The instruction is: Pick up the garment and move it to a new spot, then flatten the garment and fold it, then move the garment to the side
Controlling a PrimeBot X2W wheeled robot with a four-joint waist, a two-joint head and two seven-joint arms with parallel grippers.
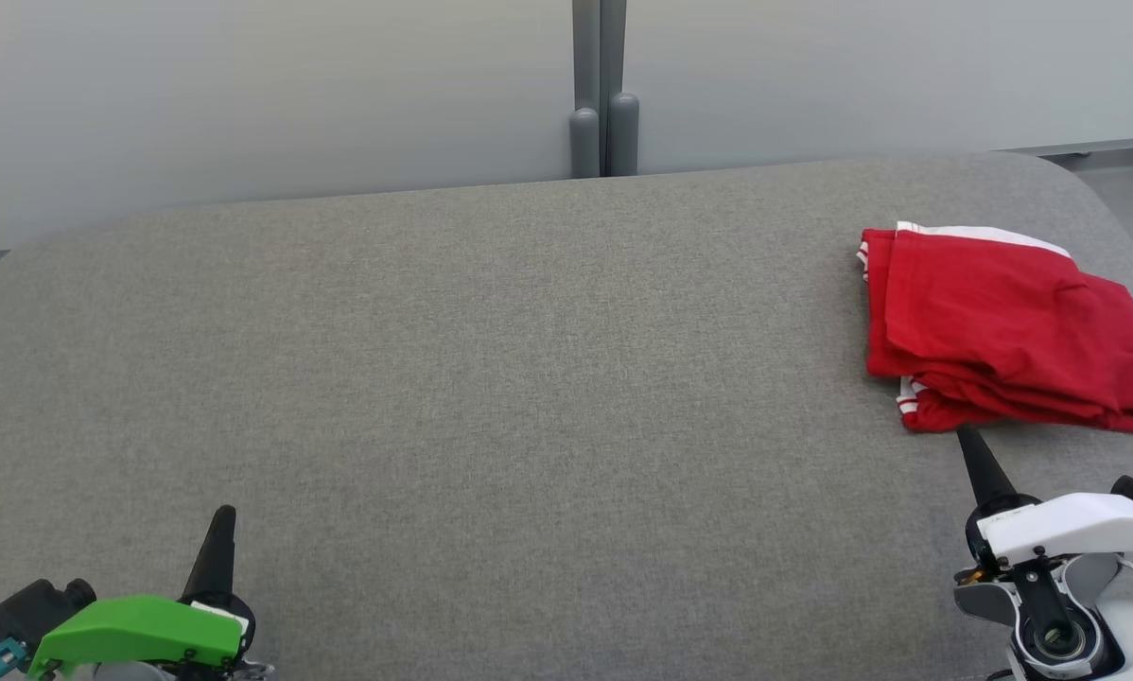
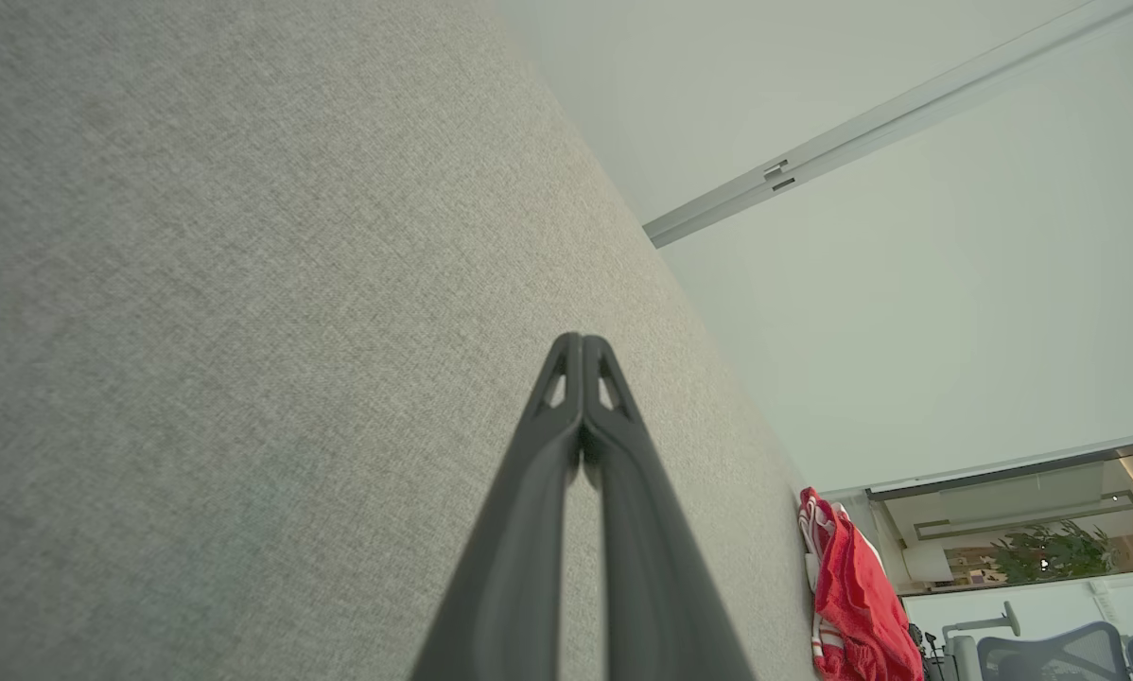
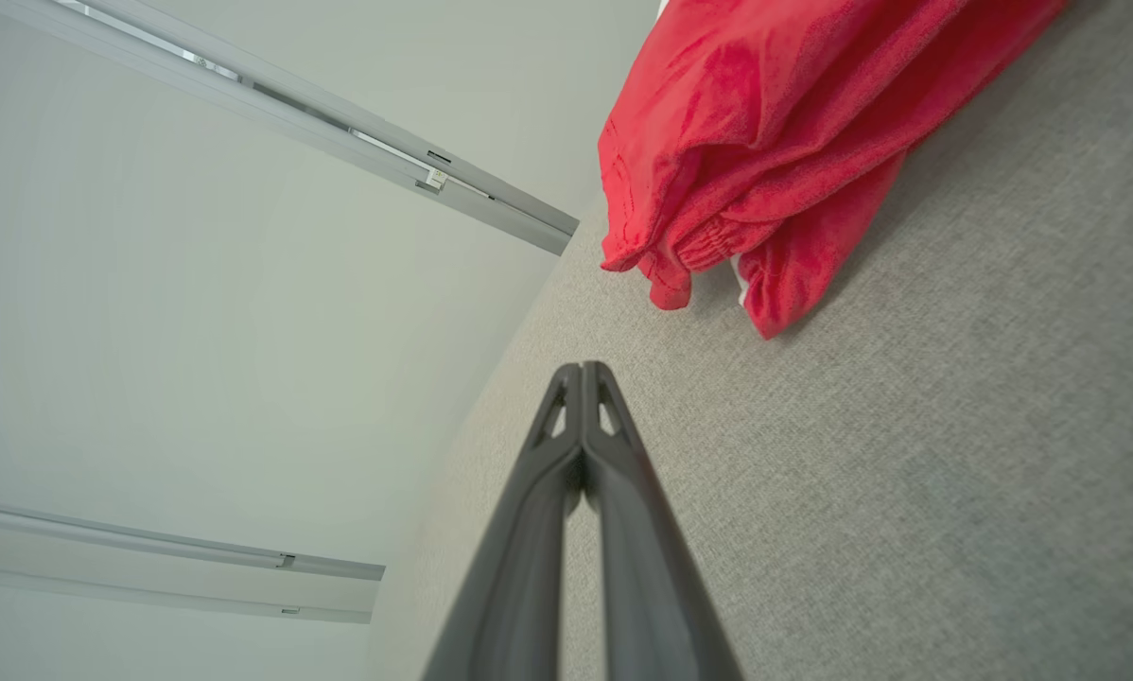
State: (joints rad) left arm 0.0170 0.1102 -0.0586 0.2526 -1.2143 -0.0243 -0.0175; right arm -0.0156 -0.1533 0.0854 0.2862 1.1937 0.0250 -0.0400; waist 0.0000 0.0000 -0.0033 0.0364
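The garment (image 1: pixel 1002 326) is red with white stripe trim, folded into a loose stack at the far right of the grey table (image 1: pixel 491 378). My right gripper (image 1: pixel 966 435) is shut and empty, its tip just short of the garment's near edge. From the right wrist, the garment (image 3: pixel 775 123) lies ahead of the shut fingers (image 3: pixel 581 374). My left gripper (image 1: pixel 224 515) is shut and empty near the table's front left corner. Over there the left wrist sees its fingers (image 2: pixel 581 345) pressed together and the garment (image 2: pixel 855 596) far off.
Grey fabric covers the whole table. Pale wall panels with a grey post (image 1: pixel 602 113) stand behind its far edge. The table's right edge runs close beside the garment. An office chair (image 2: pixel 1049 653) stands beyond the table's end.
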